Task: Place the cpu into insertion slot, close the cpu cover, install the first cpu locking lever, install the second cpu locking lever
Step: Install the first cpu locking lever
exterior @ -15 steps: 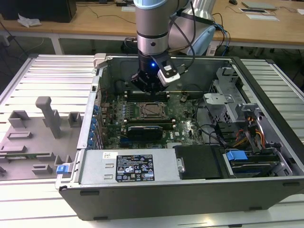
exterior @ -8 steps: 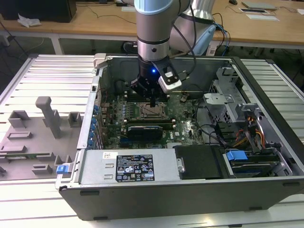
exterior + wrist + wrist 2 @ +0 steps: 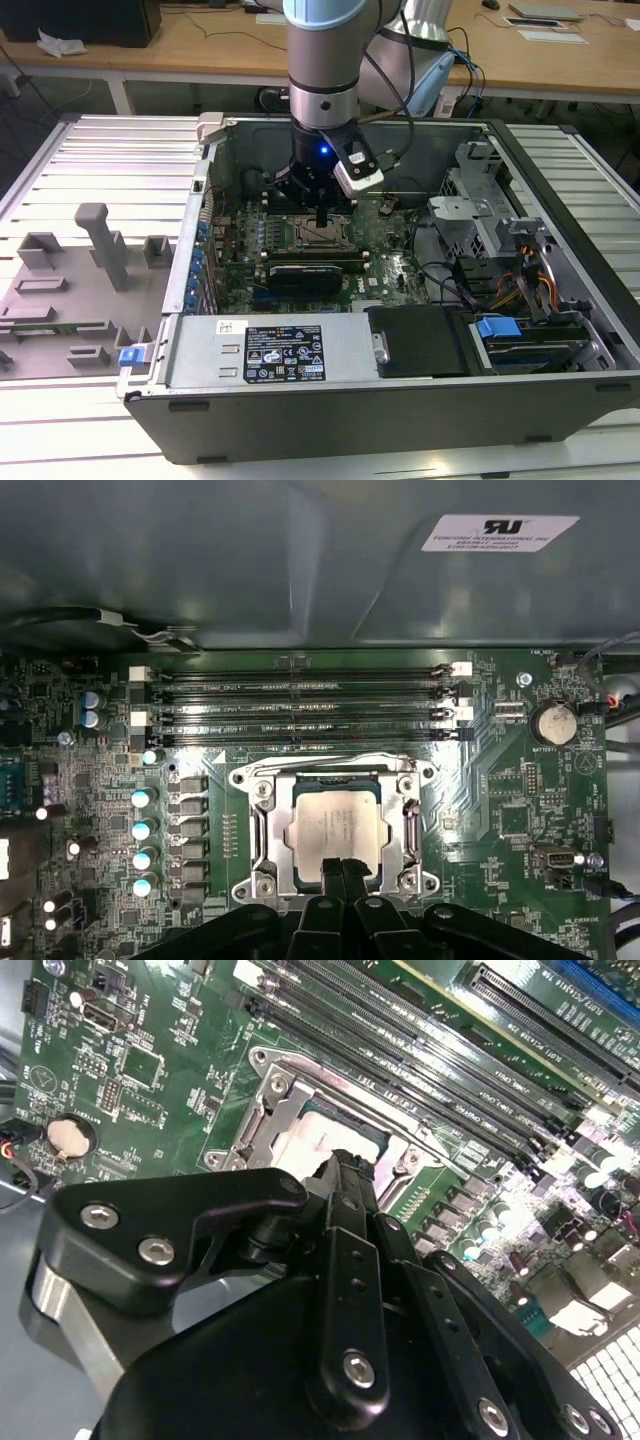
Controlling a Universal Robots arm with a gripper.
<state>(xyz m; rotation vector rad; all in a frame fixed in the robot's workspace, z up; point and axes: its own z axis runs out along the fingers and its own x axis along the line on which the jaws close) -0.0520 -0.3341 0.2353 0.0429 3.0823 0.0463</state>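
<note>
Gripper: the gripper (image 3: 341,865) hangs inside the open case (image 3: 560,390), fingers (image 3: 345,1175) pressed together with nothing between them, tips over the middle of the socket, a little above the cpu.
Cpu: the cpu (image 3: 335,825) lies flat in the socket (image 3: 335,825), straight below the fingertips, its pale top showing through the frame.
Cover: the cover (image 3: 268,825) lies down around the cpu, a grey metal frame whose cut-out edges border the chip on all sides.
Levers: thin wire runs along the frame's far edge (image 3: 330,767); whether it is latched cannot be told.
Open room: memory slots (image 3: 300,705) run just beyond the socket; a row of capacitors (image 3: 143,830) stands to one side, a coin cell (image 3: 553,723) well apart on the other.
Case edges: in the exterior view the case walls ring the arm, with drive bays (image 3: 520,290) toward the exterior view's right.
Worktop: the ribbed worktop (image 3: 110,160) carries the case; grey fixtures (image 3: 100,245) sit well off at the exterior view's left.
</note>
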